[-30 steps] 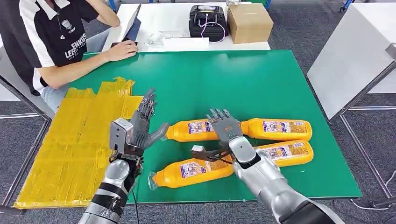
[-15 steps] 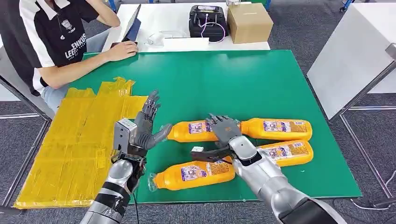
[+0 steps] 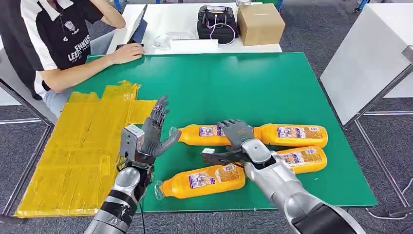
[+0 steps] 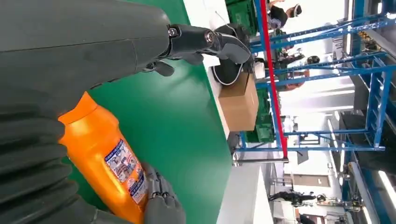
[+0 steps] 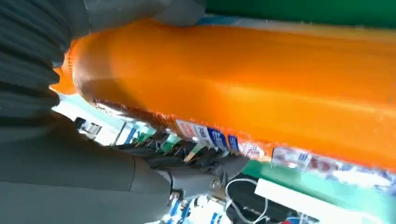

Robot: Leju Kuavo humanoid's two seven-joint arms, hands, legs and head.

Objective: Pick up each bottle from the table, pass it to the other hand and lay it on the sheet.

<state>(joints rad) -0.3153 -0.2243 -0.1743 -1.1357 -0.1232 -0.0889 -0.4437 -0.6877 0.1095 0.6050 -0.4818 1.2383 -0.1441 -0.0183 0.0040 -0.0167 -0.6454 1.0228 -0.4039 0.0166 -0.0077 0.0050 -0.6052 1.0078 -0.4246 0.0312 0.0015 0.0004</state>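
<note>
Several orange bottles lie on the green table (image 3: pixel 272 83). My right hand (image 3: pixel 237 135) rests its curled fingers (image 3: pixel 234 127) over the wide end of the upper left bottle (image 3: pixel 202 135), which lies on the table; the thumb (image 3: pixel 216 157) stands apart below it. The right wrist view has an orange bottle (image 5: pixel 261 88) close against the palm. My left hand (image 3: pixel 152 132) is open and upright beside that bottle's cap, not touching it. The left wrist view shows the bottle (image 4: pixel 105 170) past my fingers (image 4: pixel 210 39). The yellow sheet (image 3: pixel 78 146) lies at the left.
Other bottles lie at upper right (image 3: pixel 294 135), mid right (image 3: pixel 302 158) and near the front edge (image 3: pixel 202 179). A person's arm (image 3: pixel 97 63) rests on the far left corner. A cardboard box (image 3: pixel 260 22) and a black device (image 3: pixel 216 22) stand on the white table behind.
My right hand's fingers have curled down onto the upper left bottle. My left hand has drifted right, closer to that bottle's cap.
</note>
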